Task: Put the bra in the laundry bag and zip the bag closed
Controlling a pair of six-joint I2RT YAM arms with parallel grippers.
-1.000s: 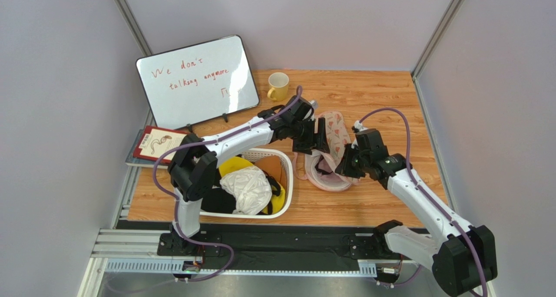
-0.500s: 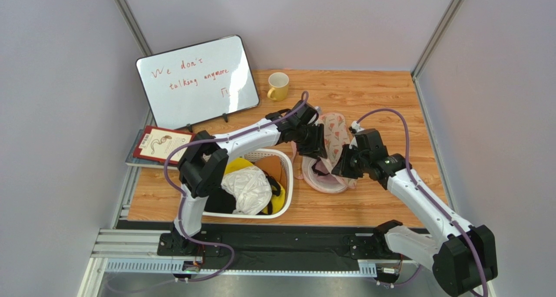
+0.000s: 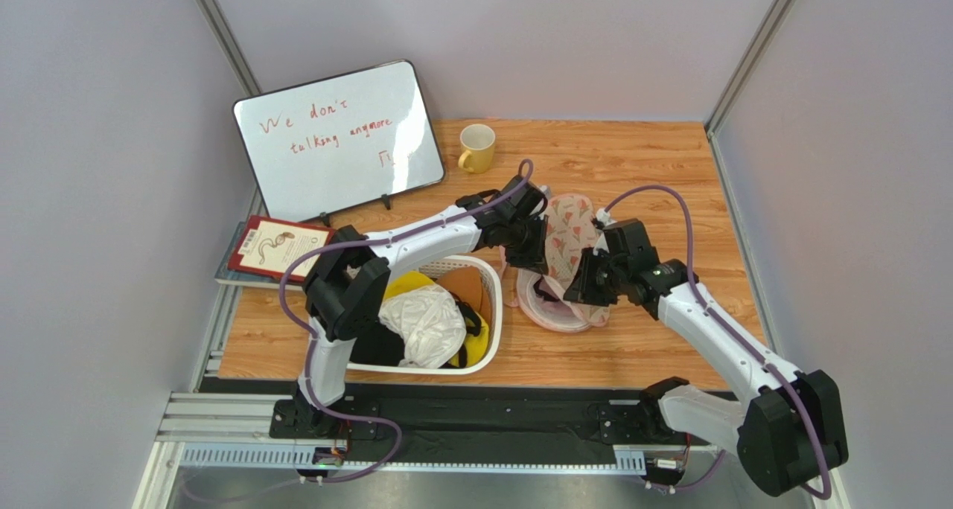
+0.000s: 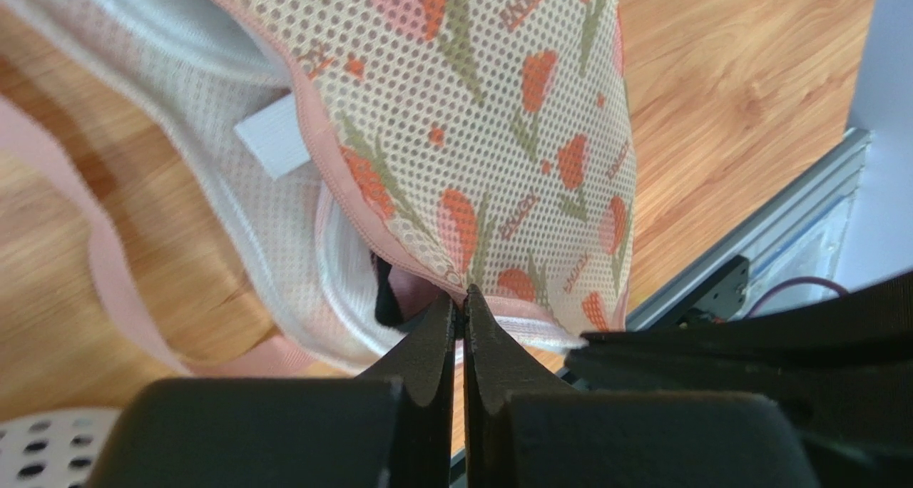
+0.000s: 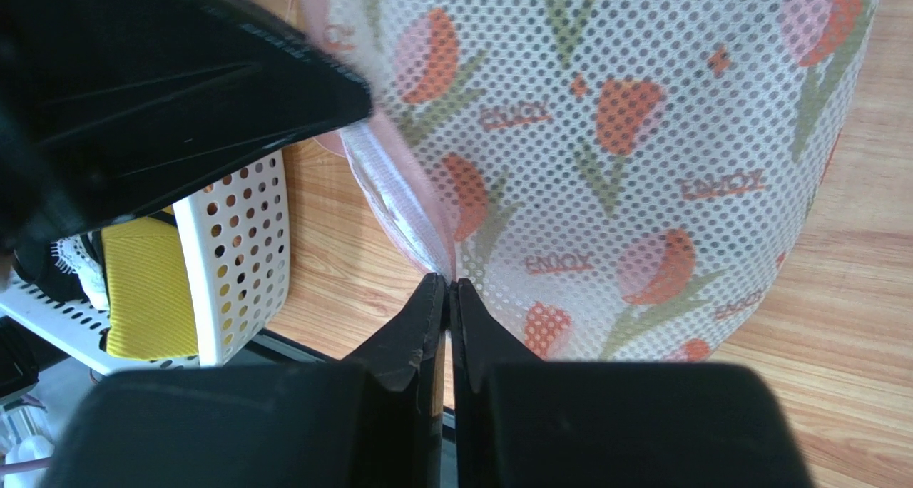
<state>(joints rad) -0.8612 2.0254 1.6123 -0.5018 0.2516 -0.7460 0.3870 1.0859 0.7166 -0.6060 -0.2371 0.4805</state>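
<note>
The laundry bag (image 3: 573, 228) lies right of the basket with its printed mesh flap (image 4: 504, 113) raised. My left gripper (image 3: 535, 261) is shut on the flap's pink edging, its jaws (image 4: 463, 295) pinching the rim. My right gripper (image 3: 579, 286) is shut on the same edge from the other side, tips (image 5: 449, 285) together at the seam of the bag (image 5: 643, 135). Inside the opening a sliver of the bra (image 4: 392, 293) shows, pink with black trim. The rest of it is hidden by the bag.
A white slotted basket (image 3: 483, 342) holding a white garment (image 3: 425, 322) and a yellow one sits left of the bag, close to the left arm. At the back stand a yellow mug (image 3: 478, 146) and a whiteboard (image 3: 336, 141). A book (image 3: 269, 247) lies far left.
My left gripper has closed from wide open onto the bag's edge and dropped slightly toward me. The right gripper shifted a little left with the bag, and the flap sits lower.
</note>
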